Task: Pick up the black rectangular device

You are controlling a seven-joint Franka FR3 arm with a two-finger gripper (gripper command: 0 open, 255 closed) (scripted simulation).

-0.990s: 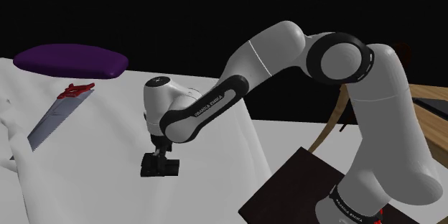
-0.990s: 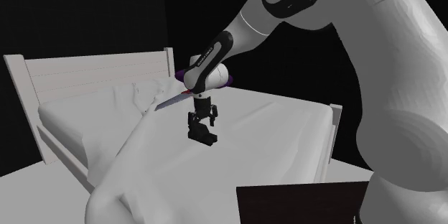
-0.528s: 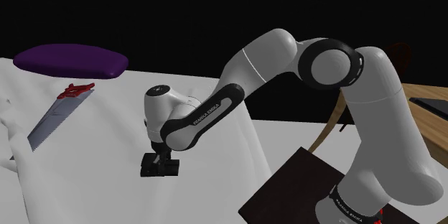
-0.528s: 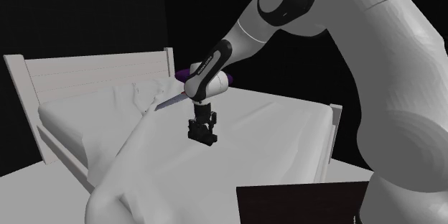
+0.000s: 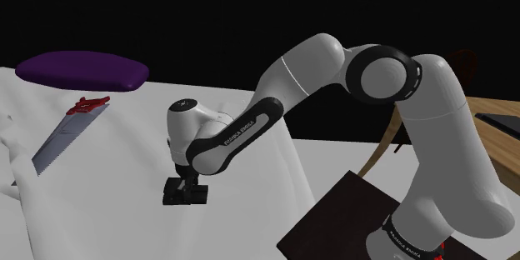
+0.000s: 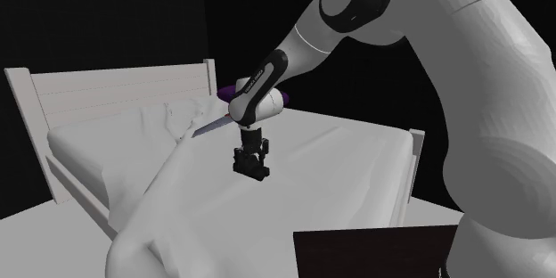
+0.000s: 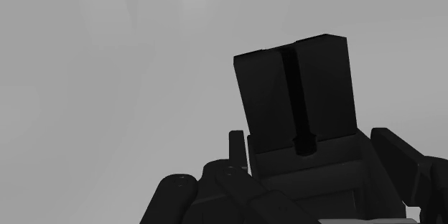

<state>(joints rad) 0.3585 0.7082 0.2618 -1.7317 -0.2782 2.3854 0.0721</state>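
The black rectangular device (image 5: 185,192) lies flat on the white bed sheet (image 5: 125,208). My black gripper (image 5: 188,180) points straight down onto it from above, and its fingers are shut on the device's body. From the second exterior view the gripper (image 6: 253,154) stands upright over the device (image 6: 252,169) near the middle of the bed. Seen from the wrist, the device (image 7: 294,93) is a dark block with a groove along its middle, reaching out from between the fingers of the gripper (image 7: 316,154).
A handsaw (image 5: 65,132) with a red handle lies on the sheet toward the shoulder view's left, with a purple cushion (image 5: 82,71) behind it. A white headboard (image 6: 116,85) bounds the bed. A dark brown panel (image 5: 343,217) and a wooden table (image 5: 498,133) stand by the stand.
The arm came down a little over the device and the fingers went from open to shut on it. Over the last half second nothing visibly moved.
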